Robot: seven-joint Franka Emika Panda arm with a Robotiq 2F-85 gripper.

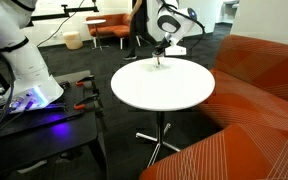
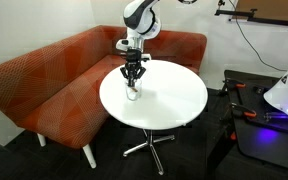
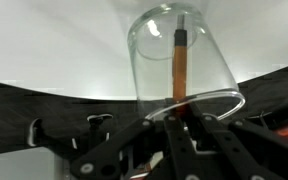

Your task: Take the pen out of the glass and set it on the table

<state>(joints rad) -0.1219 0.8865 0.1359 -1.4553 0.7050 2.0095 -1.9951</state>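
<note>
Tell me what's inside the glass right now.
One pen stands inside the glass, orange-brown with a dark far end. Its near end is hidden behind the gripper, which has closed on the pen.

Orange-brown pen (image 3: 180, 65) standing in clear glass (image 3: 149, 60), on round white table (image 2: 174, 95)

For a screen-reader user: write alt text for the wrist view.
A clear glass holding an orange-brown pen fills the centre, its rim nearest the camera, on the white table. The dark tool crowds the bottom edge at the rim; it grips the pen.
</note>
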